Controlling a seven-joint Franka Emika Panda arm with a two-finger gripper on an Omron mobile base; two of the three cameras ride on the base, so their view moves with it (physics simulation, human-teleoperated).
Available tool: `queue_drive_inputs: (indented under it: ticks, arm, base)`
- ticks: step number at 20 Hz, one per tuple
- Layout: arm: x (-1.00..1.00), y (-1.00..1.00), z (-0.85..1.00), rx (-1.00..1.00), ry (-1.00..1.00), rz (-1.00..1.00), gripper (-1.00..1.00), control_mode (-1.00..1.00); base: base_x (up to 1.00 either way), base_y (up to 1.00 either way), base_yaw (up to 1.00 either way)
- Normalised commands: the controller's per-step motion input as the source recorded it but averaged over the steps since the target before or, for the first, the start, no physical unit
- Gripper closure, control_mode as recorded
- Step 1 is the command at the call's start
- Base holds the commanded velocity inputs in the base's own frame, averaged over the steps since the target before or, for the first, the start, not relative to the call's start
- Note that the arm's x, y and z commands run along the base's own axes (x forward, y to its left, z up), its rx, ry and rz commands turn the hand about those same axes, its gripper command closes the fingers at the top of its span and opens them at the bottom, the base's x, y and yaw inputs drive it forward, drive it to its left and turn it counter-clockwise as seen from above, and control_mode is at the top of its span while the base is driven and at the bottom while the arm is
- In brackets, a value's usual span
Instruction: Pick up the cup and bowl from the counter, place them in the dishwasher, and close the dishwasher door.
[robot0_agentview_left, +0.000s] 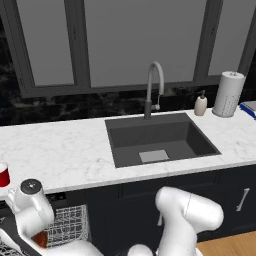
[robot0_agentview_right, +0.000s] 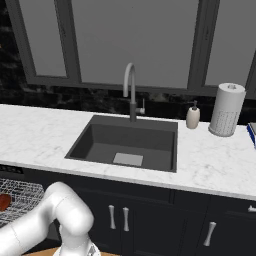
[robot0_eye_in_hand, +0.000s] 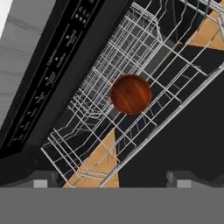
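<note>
1. The left base view looks forward and down from behind the arm's left at the counter (robot0_agentview_left: 65, 150), its sink (robot0_agentview_left: 160, 140) right of centre, with the cup (robot0_agentview_left: 4, 175) at the left edge.
2. The right base view faces the same counter (robot0_agentview_right: 35, 135) and sink (robot0_agentview_right: 125, 142) from further right.
3. Both catch the dishwasher (robot0_agentview_left: 72, 225) rack low at their left.
4. The hand view looks steeply down, close over the rack (robot0_eye_in_hand: 131, 57), with the bowl (robot0_eye_in_hand: 131, 94) near centre.

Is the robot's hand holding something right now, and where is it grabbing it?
Nothing is held. The gripper is open, its fingertips wide apart, above the bowl, which lies in the dishwasher's rack.
</note>
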Motion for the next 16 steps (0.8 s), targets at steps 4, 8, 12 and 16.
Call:
queue_drive_inputs:
  ticks: [4,8,12,16]
  arm:
    - [0.12,-0.22,1.00,0.00,-0.05,0.32,-1.00,-1.00]
    - [0.41,-0.29,1.00,0.00,0.00,0.39,-1.00,-1.00]
    - [0.84,-0.28,0.99,0.00,0.03,0.37,-1.00,-1.00]
    - [0.86,-0.16,0.40,0.00,0.27,0.16,-1.00,-1.00]
  base:
    - [0.00,0.00,0.00]
    - [0.00,0.00,0.00]
    - [0.00,0.00,0.00]
    - [0.00,0.00,0.00]
